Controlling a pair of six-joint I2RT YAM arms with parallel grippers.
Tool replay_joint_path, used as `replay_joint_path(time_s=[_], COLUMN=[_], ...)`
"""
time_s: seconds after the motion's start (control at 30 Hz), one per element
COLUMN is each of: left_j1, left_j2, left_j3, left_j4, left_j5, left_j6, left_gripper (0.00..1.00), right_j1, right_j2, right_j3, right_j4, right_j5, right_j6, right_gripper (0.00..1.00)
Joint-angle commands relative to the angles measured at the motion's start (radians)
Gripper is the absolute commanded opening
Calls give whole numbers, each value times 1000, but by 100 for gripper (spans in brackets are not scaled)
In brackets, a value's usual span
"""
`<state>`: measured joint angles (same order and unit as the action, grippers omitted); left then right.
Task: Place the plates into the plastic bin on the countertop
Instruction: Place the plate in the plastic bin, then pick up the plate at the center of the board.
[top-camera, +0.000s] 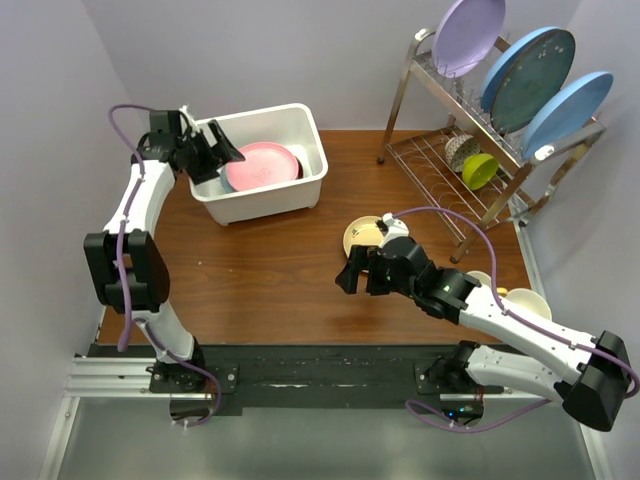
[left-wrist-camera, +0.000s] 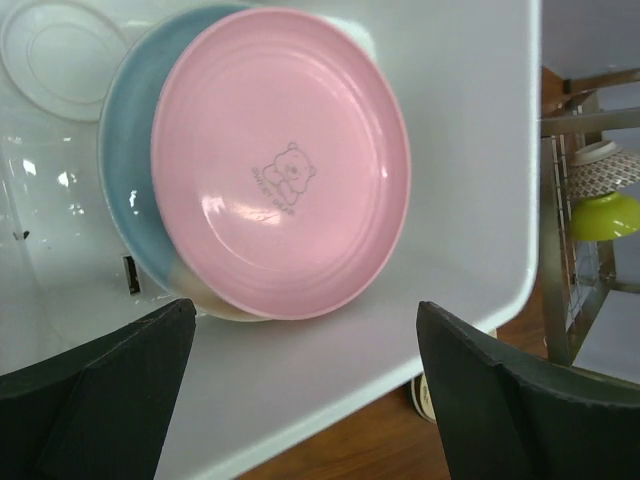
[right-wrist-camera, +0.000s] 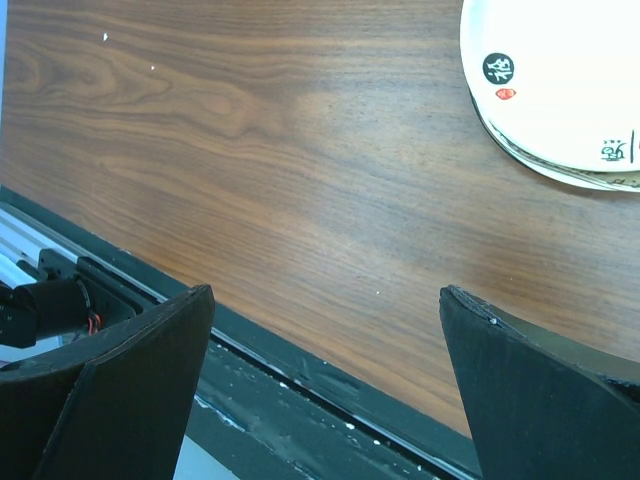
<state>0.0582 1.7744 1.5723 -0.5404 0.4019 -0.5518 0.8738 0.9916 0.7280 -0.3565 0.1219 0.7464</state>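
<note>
Item: plates to bin, mid-task

- Bin (top-camera: 262, 205): white tub at the far left of the counter (top-camera: 270, 270). It holds a pink plate (left-wrist-camera: 280, 160) lying flat on a blue plate (left-wrist-camera: 125, 180)
- Left pincer (left-wrist-camera: 305, 335): hovers over the left end of the bin, jaws spread wide, nothing between them
- Right pincer (right-wrist-camera: 325, 310): low over bare wood, jaws apart and empty
- Cream plate (right-wrist-camera: 560, 80): flat on the counter, just beyond the right pincer and well apart from the bin
- Rack (top-camera: 450, 170): far right, not part of the job

Step in hand, as judged: two plates stowed, cream plate next to collect

Next move calls for: the right pincer to reach the plate's rim, get one finger under the shallow edge, pinch it and carry it left to the bin
</note>
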Motion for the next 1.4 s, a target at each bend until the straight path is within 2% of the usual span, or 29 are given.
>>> replay_joint_path(time_s=[0.0, 0.1, 0.33, 0.43, 0.57, 0.7, 0.9, 1.03, 1.17, 1.37], left_j1=[6, 6, -1, -35, -128, -208, -333, -388, -495, -596], left_j2=[-145, -211, -354, -404, -458, -513, -614, -659, -655, -612], left_j3=[69, 60, -20, -67, -148, -244, -429, -561, -606, -658], left_j4=[45, 66, 147, 155, 143, 163, 203, 258, 266, 313], left_j5=[43, 51, 164, 163, 95, 55, -20, -29, -75, -135], left_j6=[33, 35, -11, -16, -16, -36, -97, -143, -160, -207], left_gripper=[100, 100, 100, 100, 100, 100, 99, 98, 96, 95], right_j1=[-6, -6, -9, -19, -61, -184, -335, -380, -404, -435], right_j2=[-25, -27, -25, -8, 42, 71, 94, 122, 153, 157], right_j3=[11, 11, 13, 14, 17, 7, 17, 17, 21, 10], right_j4=[-12, -19, -38, -55, -76, -93, -133, -125, -122, -114], right_j5=[36, 36, 48, 45, 4, -68, -87, -100, -108, -110], right_j6=[-13, -12, 11, 24, 25, -16, -96, -113, -124, -133], right_gripper=[99, 99, 99, 99, 99, 99, 98, 97, 95, 93])
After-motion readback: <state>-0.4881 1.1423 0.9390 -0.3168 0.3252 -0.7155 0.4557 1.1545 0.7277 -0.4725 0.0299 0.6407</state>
